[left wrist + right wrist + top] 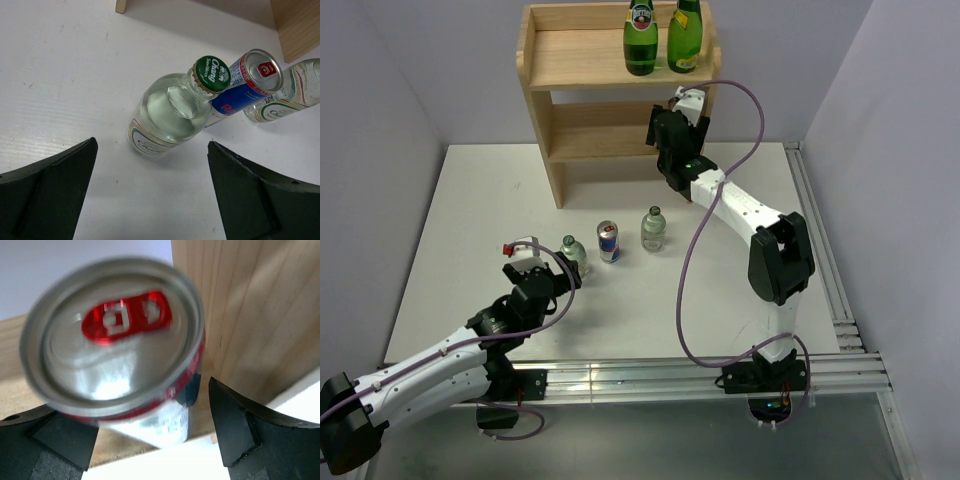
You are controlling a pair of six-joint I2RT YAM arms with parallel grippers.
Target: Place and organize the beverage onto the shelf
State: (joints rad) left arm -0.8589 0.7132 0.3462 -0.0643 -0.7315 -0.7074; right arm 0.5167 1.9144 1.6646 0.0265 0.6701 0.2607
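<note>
Silver can with red pull-tab: blurred. Two green glass bottles on light wooden shelf: tops cropped overhead. Right gripper: fingertips hidden behind wrist overhead. Clear glass bottle at right: cut by frame edge.

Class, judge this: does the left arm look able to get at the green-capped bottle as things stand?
Probably yes. The left hand is open and faces the green-capped bottle, with bare table between them; the can stands behind the bottle, not in the path.

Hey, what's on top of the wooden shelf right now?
A left green bottle and a right green bottle stand upright on the shelf's right half. The board behind them is partly hidden.
</note>
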